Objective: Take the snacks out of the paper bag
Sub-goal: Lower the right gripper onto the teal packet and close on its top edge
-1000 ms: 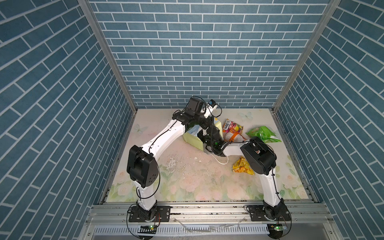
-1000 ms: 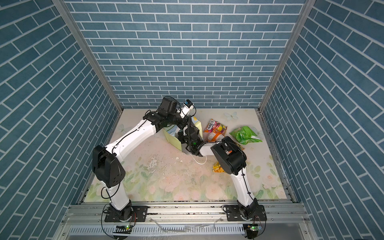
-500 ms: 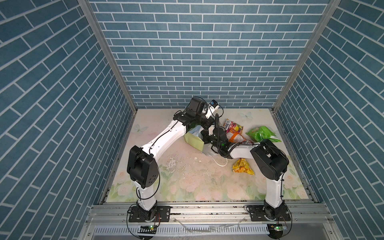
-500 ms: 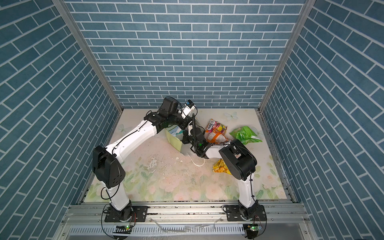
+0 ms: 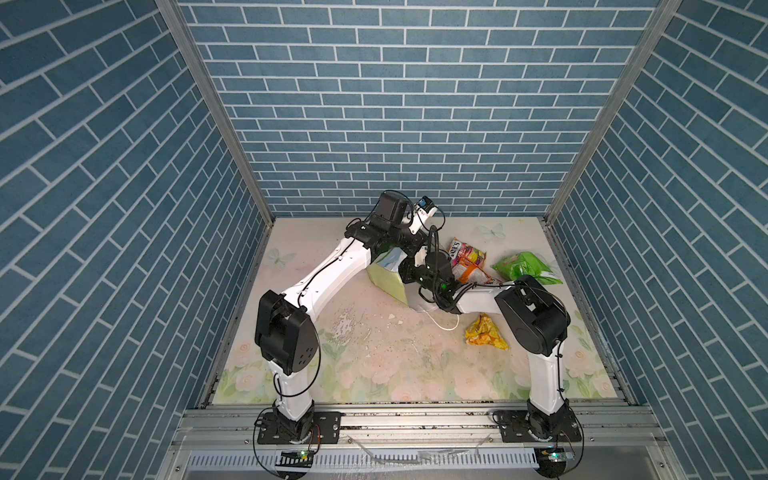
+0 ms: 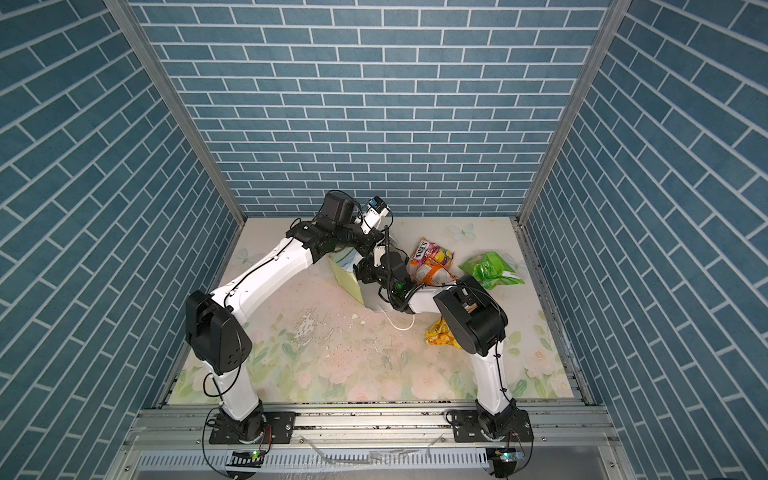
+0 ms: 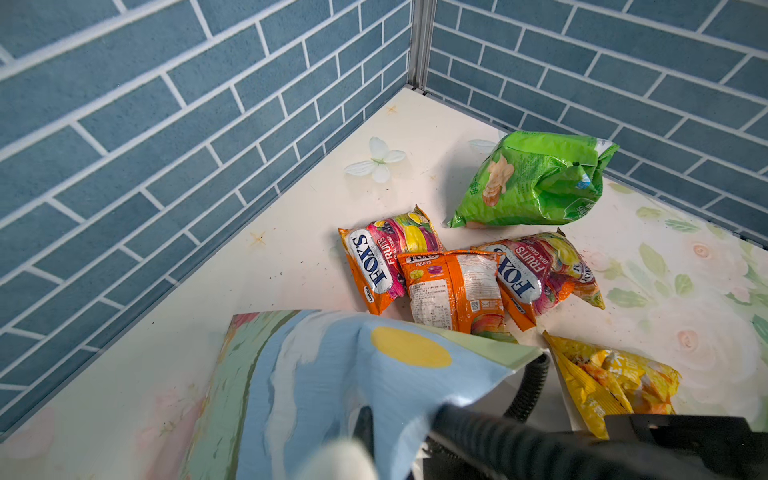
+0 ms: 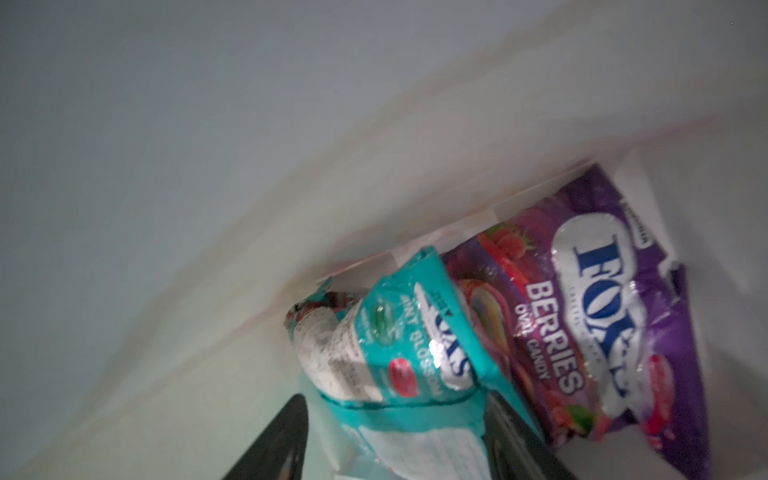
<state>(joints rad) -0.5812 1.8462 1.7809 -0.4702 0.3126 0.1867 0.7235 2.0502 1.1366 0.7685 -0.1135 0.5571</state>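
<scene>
Clearly the emptying is well along but not finished: five of the snacks lie out on the table [image 7: 291, 232], and at least two sit deep in the paper bag [image 7: 324, 374], which lies tipped over near the middle of the table in both top views. The left tool [image 5: 399, 251] is mostly hidden by the bag's painted face; it is closed and, as I judge it, pinches the paper to hold that end raised. The right tool [image 8: 395, 419] is inside the bag's white interior with its two dark fingers spread apart on either side of the teal packet [image 8: 395, 353], not clamped on it. So the step in hand is the pick of that packet. The next move calls for closing on its crinkled body and drawing it straight back out through the mouth, without dragging the purple packet [image 8: 602, 311] that lies against it or snagging the bag wall. The purple one reads "FOX'S", "BERRIES" and "OVAL CANDY". The teal one appears to read "MINT BLOSSOM", though part is creased. On the table, three orange packets [image 7: 453, 286] lie touching; two show "FOX'S" and "FRUITS", and the middle one shows its printed back. Beyond them lies the green packet [image 7: 536, 183], its writing too small to read. The yellow packet [image 7: 602, 382] lies just beside the bag's mouth.
</scene>
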